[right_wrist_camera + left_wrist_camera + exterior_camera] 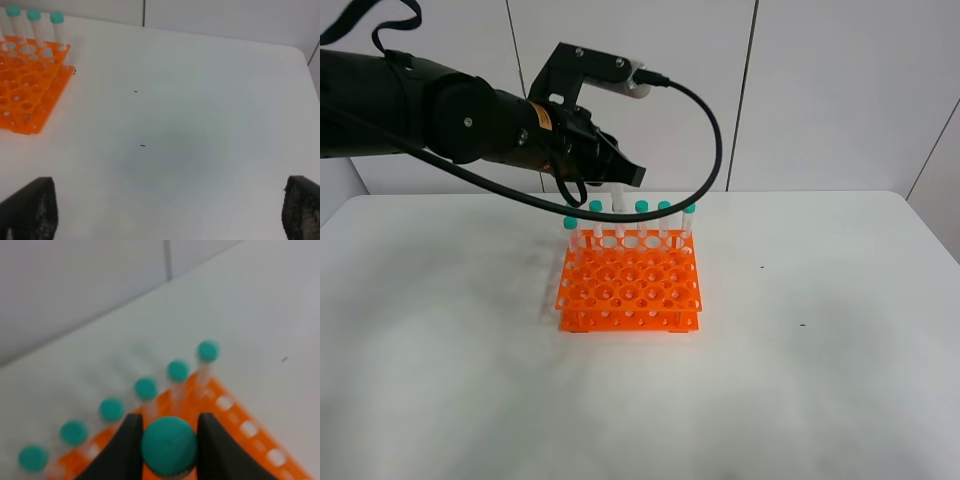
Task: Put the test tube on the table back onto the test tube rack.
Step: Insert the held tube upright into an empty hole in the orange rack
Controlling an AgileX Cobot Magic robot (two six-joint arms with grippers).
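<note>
Left claw (169, 426) is closed tight around the test tube (169, 447), hanging it just above the test tube rack (630, 285) near the standing tubes (664, 222), so we want it plumb over a free hole, then lowered slowly.

Smooth orange plastic rack (628, 288), matt white table (820, 380)

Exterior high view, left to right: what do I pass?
left arm → test tube rack → first dark speck → second dark speck. The left pincer and its test tube overlap the rack, so omitted.
</note>
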